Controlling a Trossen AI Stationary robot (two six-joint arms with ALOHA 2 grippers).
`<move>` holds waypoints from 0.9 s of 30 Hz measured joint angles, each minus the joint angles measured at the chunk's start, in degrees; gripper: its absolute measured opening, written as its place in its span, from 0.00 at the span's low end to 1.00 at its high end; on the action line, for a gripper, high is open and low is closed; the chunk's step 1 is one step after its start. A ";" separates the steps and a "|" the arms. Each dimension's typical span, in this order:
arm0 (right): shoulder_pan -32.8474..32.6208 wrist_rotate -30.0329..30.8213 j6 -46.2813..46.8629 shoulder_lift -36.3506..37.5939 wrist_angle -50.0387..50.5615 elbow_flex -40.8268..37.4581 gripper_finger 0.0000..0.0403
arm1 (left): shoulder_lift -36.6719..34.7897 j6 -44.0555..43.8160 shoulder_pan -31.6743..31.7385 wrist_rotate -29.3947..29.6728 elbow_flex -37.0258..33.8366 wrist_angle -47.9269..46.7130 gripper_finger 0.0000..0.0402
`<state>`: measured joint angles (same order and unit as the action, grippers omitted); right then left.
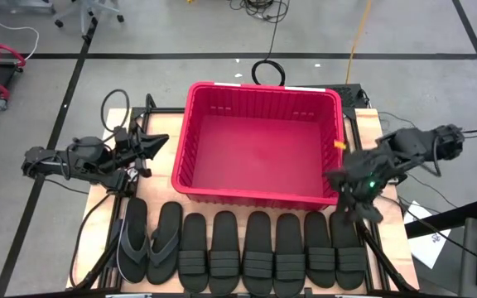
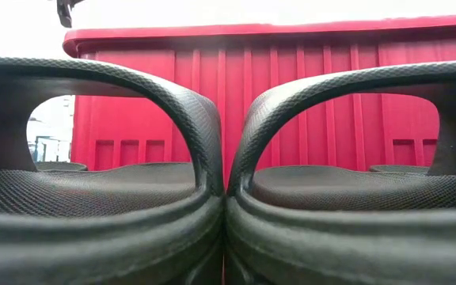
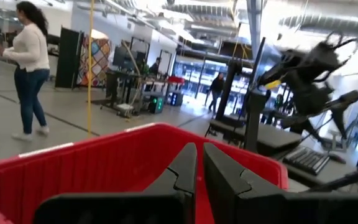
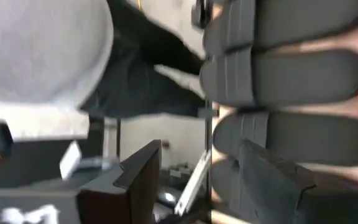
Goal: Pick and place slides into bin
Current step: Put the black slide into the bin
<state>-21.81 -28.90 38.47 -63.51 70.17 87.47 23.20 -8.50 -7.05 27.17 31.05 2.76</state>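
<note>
High view: slides (image 1: 247, 252) row before bin (image 1: 259, 192); right claw (image 1: 356, 209) open above them; left claw (image 1: 157, 142) closed.

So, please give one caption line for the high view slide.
Eight black slides lined before the empty red bin; open right gripper above the rightmost one.

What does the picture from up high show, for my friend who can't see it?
A big red bin sits empty on a table, with eight black slides lined up in a row along its front edge. The left end effector, shut, waits beside the bin's left wall. The right end effector, open, hangs over the slide at the row's right end.
</note>
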 joint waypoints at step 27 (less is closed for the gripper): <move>-16.11 -9.94 13.91 10.06 -32.16 -48.26 0.53 | 0.04 -1.94 0.00 -0.12 0.00 -1.30 0.06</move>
<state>-37.91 -38.84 52.39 -53.46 38.00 39.21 23.24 -10.44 -7.05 27.05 31.05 1.45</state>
